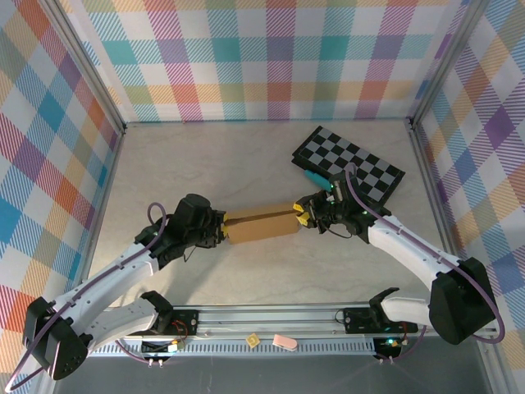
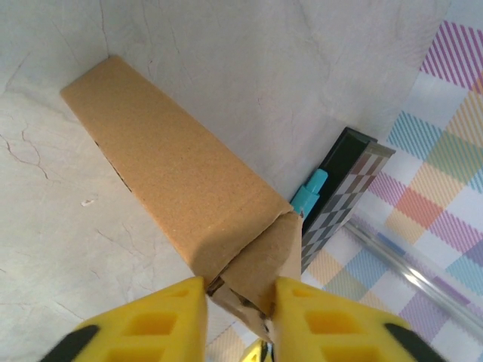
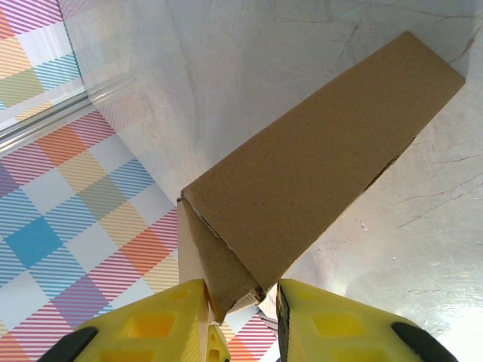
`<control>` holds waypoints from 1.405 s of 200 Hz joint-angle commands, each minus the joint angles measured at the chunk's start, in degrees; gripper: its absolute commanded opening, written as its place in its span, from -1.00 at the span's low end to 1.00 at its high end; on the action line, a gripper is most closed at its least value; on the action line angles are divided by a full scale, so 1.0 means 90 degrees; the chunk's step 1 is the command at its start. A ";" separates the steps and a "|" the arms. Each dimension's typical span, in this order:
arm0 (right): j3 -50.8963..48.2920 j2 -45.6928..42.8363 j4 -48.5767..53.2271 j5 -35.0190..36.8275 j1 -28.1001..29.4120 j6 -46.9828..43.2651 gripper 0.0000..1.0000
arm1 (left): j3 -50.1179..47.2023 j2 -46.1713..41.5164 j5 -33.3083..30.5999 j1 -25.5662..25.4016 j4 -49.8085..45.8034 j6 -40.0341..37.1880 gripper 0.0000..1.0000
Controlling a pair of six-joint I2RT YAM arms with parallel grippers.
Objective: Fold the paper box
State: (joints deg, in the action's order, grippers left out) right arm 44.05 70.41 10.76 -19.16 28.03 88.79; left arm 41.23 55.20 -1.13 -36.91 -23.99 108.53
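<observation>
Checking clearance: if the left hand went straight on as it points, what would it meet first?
The paper box: its end sits between the fingers of the left hand; beyond, probably the right hand.

The pale marbled table [image 1: 246,156] bears a checkered board [image 1: 349,164] and the paper box [image 1: 261,226].

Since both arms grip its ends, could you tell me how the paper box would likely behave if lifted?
The paper box is thin cardboard, so probably light. Its end flaps crease between the jaws, so it may flex or spring open.
</observation>
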 commanded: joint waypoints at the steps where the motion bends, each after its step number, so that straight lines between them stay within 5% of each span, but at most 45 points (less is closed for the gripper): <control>1: -0.0031 0.0193 0.0658 0.0263 -0.0107 -0.0142 -0.43 | -0.0109 -0.0139 -0.0215 -0.0028 -0.0312 -0.0069 -0.57; 173: 0.0185 0.0779 0.1454 0.0342 -0.0127 -0.0459 -0.63 | -0.0609 0.0009 0.0294 -0.0029 -0.0773 -0.0622 -0.56; 218: 0.0204 0.0844 0.1611 0.0350 -0.0131 -0.0452 -0.73 | -0.0653 -0.0016 0.0262 -0.0030 -0.0821 -0.0681 -0.92; 281: 0.0435 0.1085 0.1813 0.0263 -0.0128 -0.0565 -0.79 | -0.0638 -0.0014 0.0321 -0.0019 -0.0730 -0.0736 -0.75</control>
State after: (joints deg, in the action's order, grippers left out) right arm 49.71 76.12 15.62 -20.21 27.31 84.71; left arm 38.33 53.71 0.01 -36.93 -23.33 102.48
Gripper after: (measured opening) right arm 0.111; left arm 0.088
